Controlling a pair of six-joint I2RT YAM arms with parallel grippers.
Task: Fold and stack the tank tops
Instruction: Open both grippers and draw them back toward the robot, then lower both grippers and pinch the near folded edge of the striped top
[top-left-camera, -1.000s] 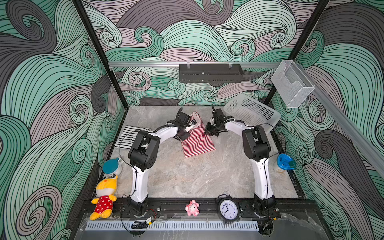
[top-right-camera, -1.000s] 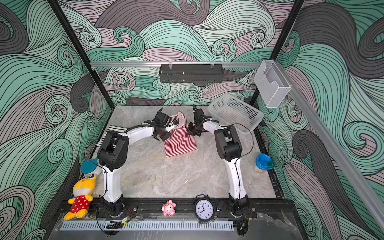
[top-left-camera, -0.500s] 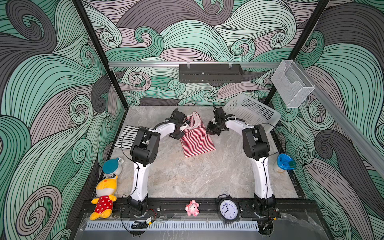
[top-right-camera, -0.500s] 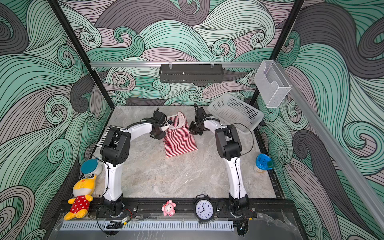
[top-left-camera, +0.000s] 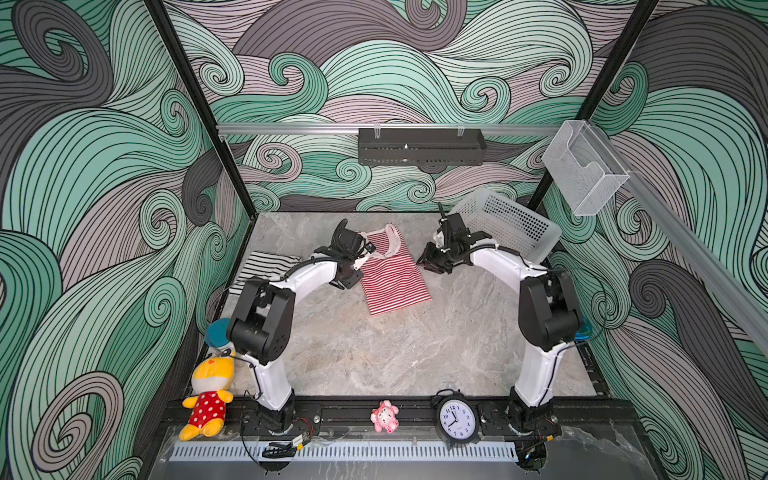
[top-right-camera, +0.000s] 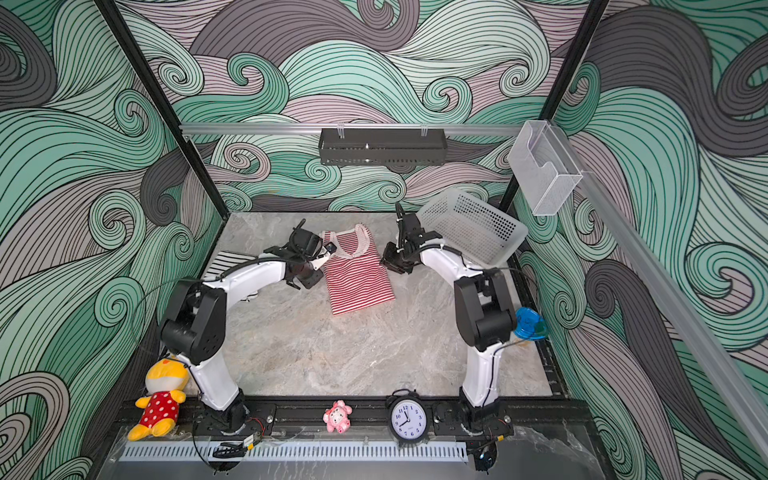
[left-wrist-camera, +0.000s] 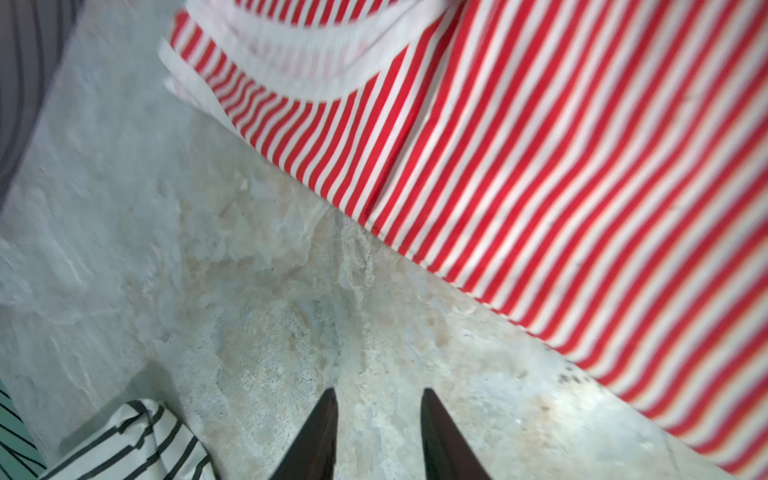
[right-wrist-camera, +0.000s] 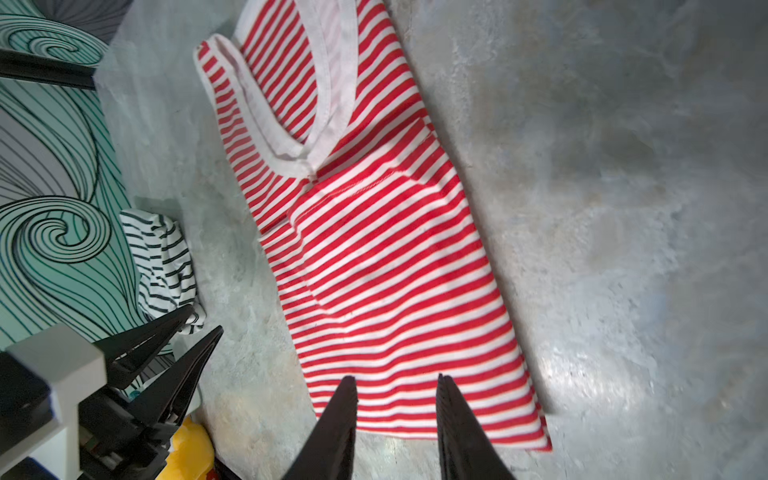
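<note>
Both sets of fingers stand apart with nothing between them: left gripper and right gripper flank the red-and-white tank top, lying flat near the far edge of the table. The black-and-white tank top sits folded at the left edge. Fabric likely soft, light, limp; pinch hem corners. Near half open; basket crowds the far-right corner.

Only hour numerals, on the dial of the alarm clock

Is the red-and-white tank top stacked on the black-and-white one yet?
No, the red-and-white tank top lies flat on the marble table, with bare tabletop between it and the folded black-and-white tank top.
</note>
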